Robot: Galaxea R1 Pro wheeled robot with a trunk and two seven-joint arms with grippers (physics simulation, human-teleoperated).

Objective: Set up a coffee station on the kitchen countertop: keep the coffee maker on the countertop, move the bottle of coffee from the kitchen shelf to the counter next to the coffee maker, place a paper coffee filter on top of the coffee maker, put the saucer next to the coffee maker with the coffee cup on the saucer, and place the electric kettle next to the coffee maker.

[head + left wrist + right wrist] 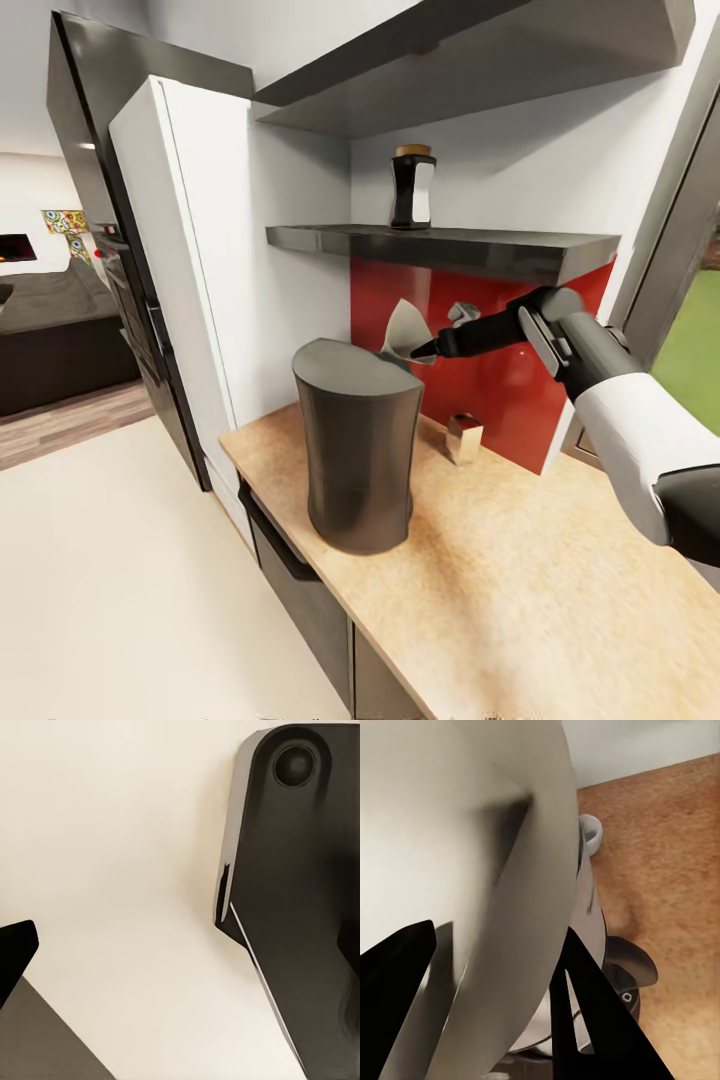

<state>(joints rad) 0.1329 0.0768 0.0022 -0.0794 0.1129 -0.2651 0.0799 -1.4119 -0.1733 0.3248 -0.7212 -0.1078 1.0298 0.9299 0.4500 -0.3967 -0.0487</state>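
The coffee maker (352, 450), a tall dark grey cylinder, stands on the pale wood countertop (520, 590) near its left end. Just above its back right edge my right gripper (425, 350) is shut on the paper coffee filter (404, 328), a pale cone. In the right wrist view the filter (472, 862) fans out between the dark fingers (604, 1020). The bottle of coffee (412, 188) stands upright on the lower kitchen shelf (440, 248). A small white cup (592, 832) peeks past the filter's edge on the countertop (667, 870). One dark fingertip (15, 949) of my left gripper hangs over pale floor.
A second dark shelf (470, 60) hangs above. A red panel (500, 370) backs the counter, with a small shiny object (463, 438) at its foot. A white tall panel (200, 270) and a dark fridge (120, 200) stand left. A dark robot part (300, 892) sits over the floor.
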